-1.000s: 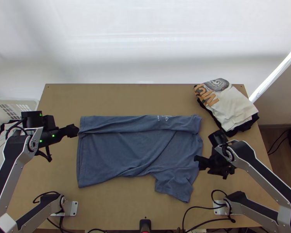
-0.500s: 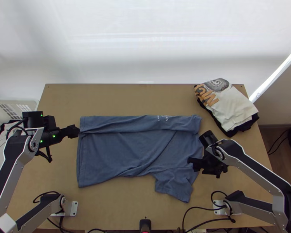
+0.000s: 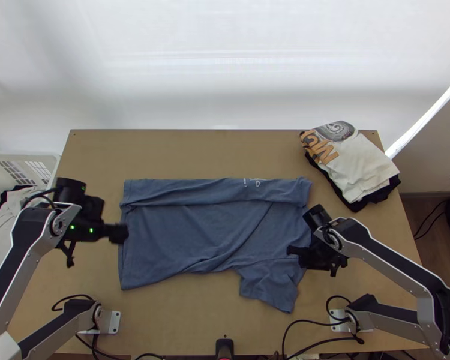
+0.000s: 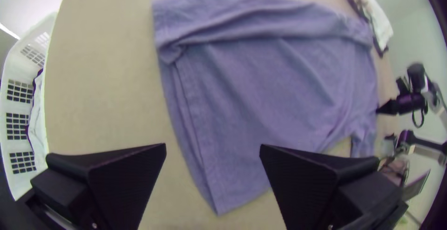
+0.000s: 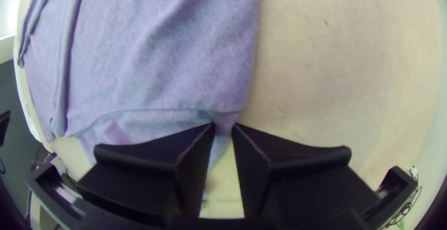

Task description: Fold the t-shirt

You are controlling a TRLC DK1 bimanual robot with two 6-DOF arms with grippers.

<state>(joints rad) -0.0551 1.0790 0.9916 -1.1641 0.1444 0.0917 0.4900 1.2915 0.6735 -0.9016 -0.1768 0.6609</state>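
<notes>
The blue t-shirt (image 3: 213, 231) lies flat across the table, its far edge folded over in a long strip and one sleeve pointing to the near right. My left gripper (image 3: 120, 234) is at the shirt's left edge; in the left wrist view the gripper (image 4: 213, 147) stands open, fingers wide apart, with the t-shirt (image 4: 260, 90) beyond them. At the shirt's right side, near the sleeve, is my right gripper (image 3: 292, 249). In the right wrist view, this gripper (image 5: 223, 125) is shut on a small pinch of the t-shirt (image 5: 186, 62) by a seam at its edge.
Folded white and black clothes (image 3: 363, 171) lie at the table's far right corner. A white basket (image 3: 45, 162) with clothes stands beyond the left edge. Bare table (image 3: 183, 318) shows in front of the shirt, with cables near the right arm's base.
The left gripper has come toward the table's near edge and slightly right, along the shirt's left side. The right gripper has moved only slightly left at the shirt's right edge and is still shut.
</notes>
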